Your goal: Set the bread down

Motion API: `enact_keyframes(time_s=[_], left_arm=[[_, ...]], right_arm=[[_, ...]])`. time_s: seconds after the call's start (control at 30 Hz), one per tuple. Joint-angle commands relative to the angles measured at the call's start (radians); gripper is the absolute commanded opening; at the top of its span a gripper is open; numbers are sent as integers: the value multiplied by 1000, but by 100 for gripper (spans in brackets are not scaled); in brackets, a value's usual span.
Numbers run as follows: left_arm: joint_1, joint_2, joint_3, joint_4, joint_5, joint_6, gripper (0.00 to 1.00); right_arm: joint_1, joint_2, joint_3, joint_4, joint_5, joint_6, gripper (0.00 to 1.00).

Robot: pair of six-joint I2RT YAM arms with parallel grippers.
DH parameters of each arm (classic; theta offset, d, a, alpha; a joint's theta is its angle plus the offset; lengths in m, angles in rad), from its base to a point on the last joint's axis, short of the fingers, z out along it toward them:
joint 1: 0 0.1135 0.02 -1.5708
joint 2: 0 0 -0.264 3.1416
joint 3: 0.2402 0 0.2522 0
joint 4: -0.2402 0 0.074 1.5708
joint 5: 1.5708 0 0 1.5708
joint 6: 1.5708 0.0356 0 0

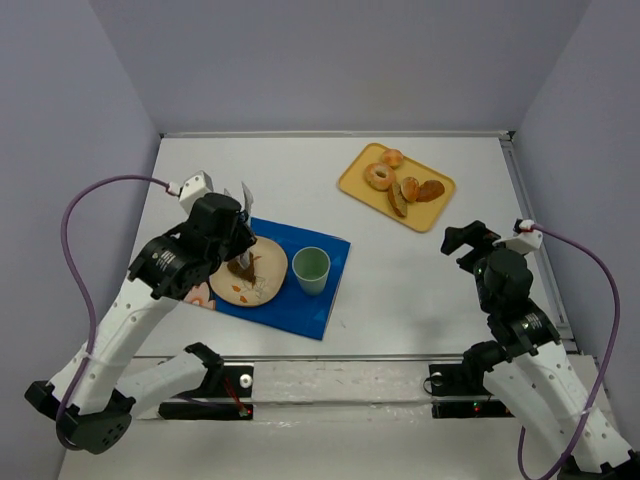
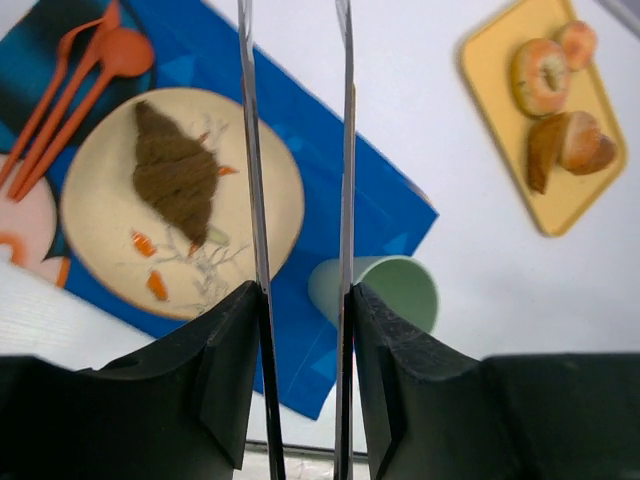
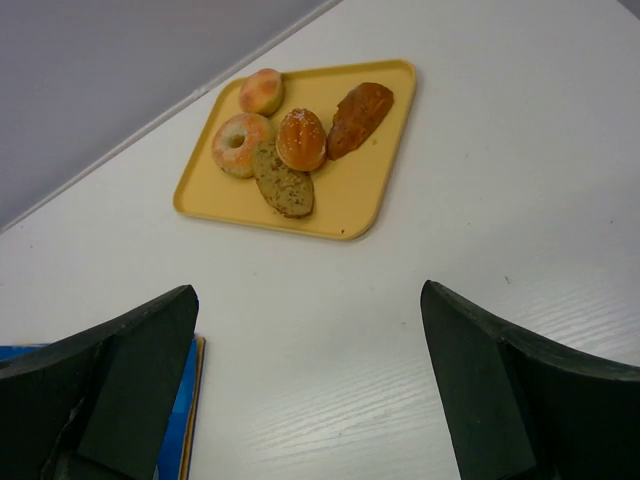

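A dark brown croissant-shaped bread (image 1: 243, 266) lies on a cream plate (image 1: 268, 262) on the blue mat; the left wrist view shows the bread (image 2: 178, 172) resting free on the plate (image 2: 100, 200). My left gripper (image 1: 238, 215) hovers over the plate's far-right side, and in its own view (image 2: 300, 290) two thin metal blades run along its jaws with an empty gap between them. My right gripper (image 1: 462, 240) is wide open and empty over bare table (image 3: 310, 330), near the yellow tray (image 3: 370, 190) with several other breads.
A green cup (image 1: 311, 268) stands on the blue mat (image 1: 300, 305), right of the plate. An orange spoon and fork (image 2: 90, 75) lie left of the plate. The yellow tray (image 1: 352, 182) sits at the back right. Side walls enclose the table.
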Motion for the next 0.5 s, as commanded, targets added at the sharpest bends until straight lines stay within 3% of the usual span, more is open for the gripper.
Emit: enact_keyframes(time_s=[0.0, 0.07, 0.47], left_arm=[[-3, 6, -56, 314, 107, 142, 48], [-3, 61, -63, 469, 177, 205, 48], [-47, 546, 242, 627, 413, 397, 47]], right_arm=[[1, 2, 2, 15, 36, 3, 98], [1, 6, 3, 13, 37, 4, 98], [1, 52, 10, 13, 47, 11, 98]])
